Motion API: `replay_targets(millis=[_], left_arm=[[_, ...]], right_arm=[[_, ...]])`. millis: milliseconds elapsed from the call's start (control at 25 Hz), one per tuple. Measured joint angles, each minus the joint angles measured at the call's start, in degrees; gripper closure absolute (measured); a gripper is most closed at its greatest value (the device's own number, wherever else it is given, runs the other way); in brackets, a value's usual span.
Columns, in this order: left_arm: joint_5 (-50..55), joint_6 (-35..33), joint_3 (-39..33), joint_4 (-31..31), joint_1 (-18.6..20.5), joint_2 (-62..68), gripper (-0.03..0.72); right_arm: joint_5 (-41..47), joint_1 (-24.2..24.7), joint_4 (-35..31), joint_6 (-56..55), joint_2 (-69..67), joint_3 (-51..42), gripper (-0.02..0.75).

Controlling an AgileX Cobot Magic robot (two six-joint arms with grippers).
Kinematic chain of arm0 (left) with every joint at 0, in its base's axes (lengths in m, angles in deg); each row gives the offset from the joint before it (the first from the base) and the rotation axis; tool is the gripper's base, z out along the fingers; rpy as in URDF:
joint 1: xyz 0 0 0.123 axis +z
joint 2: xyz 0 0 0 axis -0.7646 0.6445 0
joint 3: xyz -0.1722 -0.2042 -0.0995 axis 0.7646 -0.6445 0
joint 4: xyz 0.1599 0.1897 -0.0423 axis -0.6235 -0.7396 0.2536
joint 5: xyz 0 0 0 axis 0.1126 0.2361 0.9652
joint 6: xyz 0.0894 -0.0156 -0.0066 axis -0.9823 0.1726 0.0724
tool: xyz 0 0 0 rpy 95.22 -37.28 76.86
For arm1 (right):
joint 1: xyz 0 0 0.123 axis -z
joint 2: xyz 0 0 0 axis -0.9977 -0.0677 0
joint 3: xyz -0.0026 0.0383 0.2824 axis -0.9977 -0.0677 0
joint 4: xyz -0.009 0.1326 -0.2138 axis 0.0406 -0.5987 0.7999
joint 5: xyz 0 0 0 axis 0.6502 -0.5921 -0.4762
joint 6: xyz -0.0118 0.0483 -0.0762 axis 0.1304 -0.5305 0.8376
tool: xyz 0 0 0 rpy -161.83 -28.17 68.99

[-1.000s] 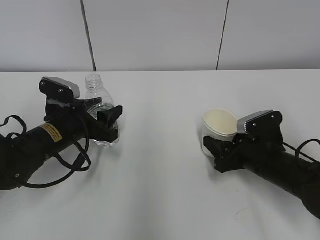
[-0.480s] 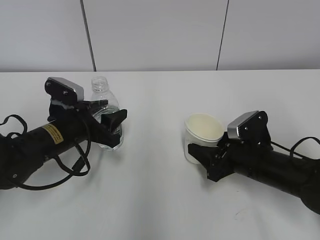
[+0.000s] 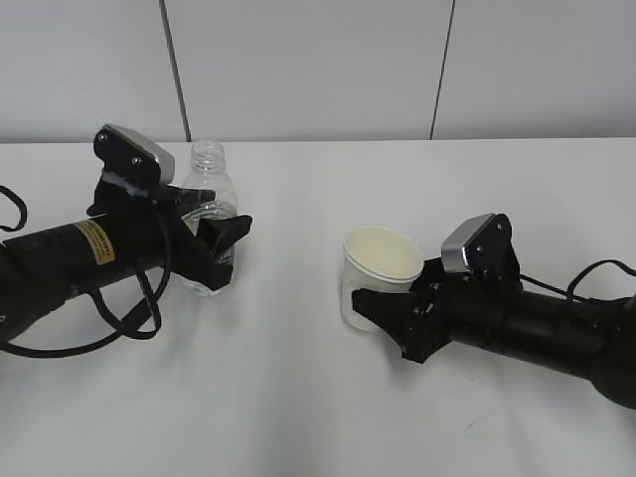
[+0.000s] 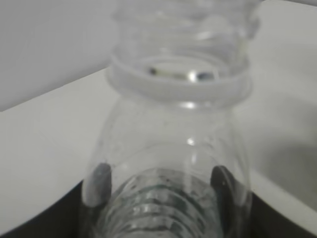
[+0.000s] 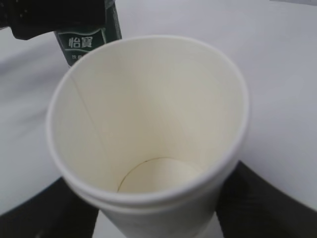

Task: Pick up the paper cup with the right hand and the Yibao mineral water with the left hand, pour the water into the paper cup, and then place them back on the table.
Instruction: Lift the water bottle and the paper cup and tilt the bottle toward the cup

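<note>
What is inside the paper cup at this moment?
The paper cup looks empty: its cream wall and dry round bottom show in the right wrist view, with no water visible. The near inner wall, under the rim, is hidden.

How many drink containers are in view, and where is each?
2. The paper cup sits right of centre in the right gripper; the Yibao mineral water stands at left in the left gripper. None looks hidden.

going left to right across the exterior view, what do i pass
left hand → Yibao mineral water, held in its jaws → bare stretch of table → paper cup → right hand, jaws around the cup, its arm trailing off to the right edge
</note>
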Motion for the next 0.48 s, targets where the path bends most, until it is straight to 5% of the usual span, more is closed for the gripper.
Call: replay_targets(millis=[480], left_arm=[[13.3,-1.2,0.0,-5.6,0.0,-8.3,0.306]], right_arm=[[3.0,-4.4,6.3,-5.4,0.0,5.8,0.229]])
